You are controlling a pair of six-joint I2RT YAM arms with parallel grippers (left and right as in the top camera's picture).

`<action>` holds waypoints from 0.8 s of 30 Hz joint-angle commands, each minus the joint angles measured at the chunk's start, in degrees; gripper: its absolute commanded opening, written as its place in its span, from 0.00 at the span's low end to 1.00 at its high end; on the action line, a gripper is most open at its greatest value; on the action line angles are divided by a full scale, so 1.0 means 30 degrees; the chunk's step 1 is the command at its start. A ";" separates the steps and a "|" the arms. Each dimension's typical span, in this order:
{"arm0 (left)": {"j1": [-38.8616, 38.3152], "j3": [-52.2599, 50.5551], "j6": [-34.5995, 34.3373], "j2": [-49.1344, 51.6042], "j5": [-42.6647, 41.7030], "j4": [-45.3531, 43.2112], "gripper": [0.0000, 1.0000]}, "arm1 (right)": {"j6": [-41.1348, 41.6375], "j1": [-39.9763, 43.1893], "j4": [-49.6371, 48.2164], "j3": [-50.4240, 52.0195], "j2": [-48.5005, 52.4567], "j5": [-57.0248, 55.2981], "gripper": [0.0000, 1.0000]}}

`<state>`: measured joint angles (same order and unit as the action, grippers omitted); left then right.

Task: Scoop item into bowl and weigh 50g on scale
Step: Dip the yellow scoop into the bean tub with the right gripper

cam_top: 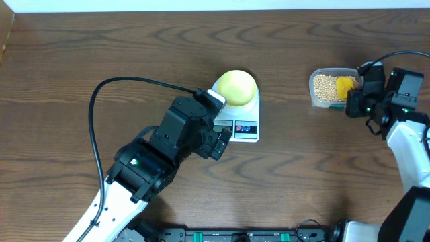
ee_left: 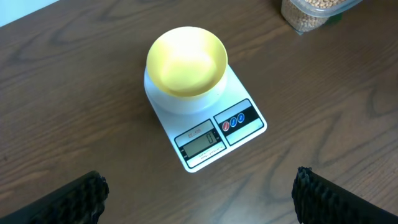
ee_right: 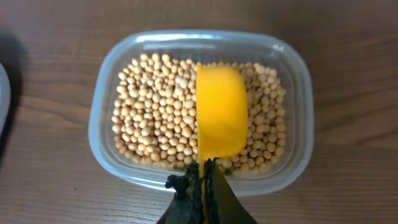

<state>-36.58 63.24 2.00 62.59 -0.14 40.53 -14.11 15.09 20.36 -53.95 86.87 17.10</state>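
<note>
The empty pale-yellow bowl (cam_top: 236, 87) (ee_left: 186, 61) stands on the white scale (cam_top: 246, 129) (ee_left: 214, 134), whose display reads 0. Tan beans (cam_top: 325, 86) (ee_right: 155, 112) fill a clear plastic tub (cam_top: 314, 94) (ee_right: 102, 124) at the right. My right gripper (cam_top: 352, 94) (ee_right: 203, 177) is shut on the handle of a bright yellow scoop (cam_top: 346, 87) (ee_right: 220, 118), whose cup is tipped on its side over the beans in the tub. My left gripper (cam_top: 225, 138) (ee_left: 199, 193) is open and empty, hovering just in front of the scale.
A black cable (cam_top: 114, 87) loops over the table left of the scale. The tub also shows at the top right of the left wrist view (ee_left: 311, 12). The table's back edge (cam_top: 215, 8) runs along the top.
</note>
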 commanded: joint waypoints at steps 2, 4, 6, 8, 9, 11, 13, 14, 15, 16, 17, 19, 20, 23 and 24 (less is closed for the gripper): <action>0.0080 -0.0007 0.0321 0.0087 -0.0248 0.0066 0.97 | 0.0131 0.0080 0.0131 -0.0189 0.0838 0.0590 0.01; 0.0080 -0.0007 0.0321 0.0087 -0.0248 0.0066 0.97 | 0.0124 0.0080 0.0117 -0.0189 0.0925 0.1559 0.01; 0.0080 -0.0007 0.0321 0.0087 -0.0248 0.0066 0.97 | 0.0124 0.0080 0.0073 -0.0189 0.0925 0.2346 0.01; 0.0080 -0.0007 0.0321 0.0087 -0.0248 0.0066 0.97 | 0.0124 0.0080 0.0066 -0.0189 0.0925 0.2951 0.01; 0.0080 -0.0007 0.0321 0.0087 -0.0248 0.0066 0.97 | 0.0124 0.0080 0.0080 -0.0189 0.0925 0.3133 0.01; 0.0080 -0.0007 0.0321 0.0087 -0.0248 0.0066 0.97 | 0.0124 0.0080 0.0160 -0.0189 0.0925 0.3439 0.01; 0.0080 -0.0007 0.0321 0.0087 -0.0248 0.0066 0.97 | 0.0124 0.0080 0.0291 -0.0189 0.0925 0.3512 0.01; 0.0080 -0.0007 0.0321 0.0087 -0.0240 0.0066 0.97 | 0.0124 0.0080 0.0342 -0.0189 0.0940 0.3497 0.01; 0.0080 -0.0007 0.0321 0.0087 -0.0248 0.0066 0.97 | 0.0124 0.0087 0.0393 -0.0189 0.0940 0.3497 0.01; 0.0080 -0.0007 0.0321 0.0087 -0.0248 0.0066 0.97 | 0.0124 0.0080 0.0437 -0.0189 0.0940 0.3497 0.01; 0.0080 -0.0007 0.0321 0.0087 -0.0248 0.0066 0.97 | 0.0124 0.0087 0.0503 -0.0189 0.0947 0.3504 0.01; 0.0080 -0.0007 0.0321 0.0087 -0.0248 0.0066 0.97 | 0.0124 0.0087 0.0576 -0.0189 0.0947 0.3497 0.01; 0.0080 -0.0007 0.0321 0.0087 -0.0248 0.0066 0.97 | 0.0124 0.0087 0.0576 -0.0189 0.0962 0.3504 0.01; 0.0080 -0.0007 0.0321 0.0087 -0.0240 0.0066 0.97 | 0.0138 0.0087 0.0532 -0.0189 0.1056 0.3512 0.01; 0.0080 -0.0007 0.0321 0.0087 -0.0240 0.0066 0.97 | 0.0226 0.0087 0.0532 -0.0189 0.1093 0.3504 0.01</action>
<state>-36.58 63.24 2.00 62.59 -0.14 40.53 -13.91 15.11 21.91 -53.95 89.43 26.04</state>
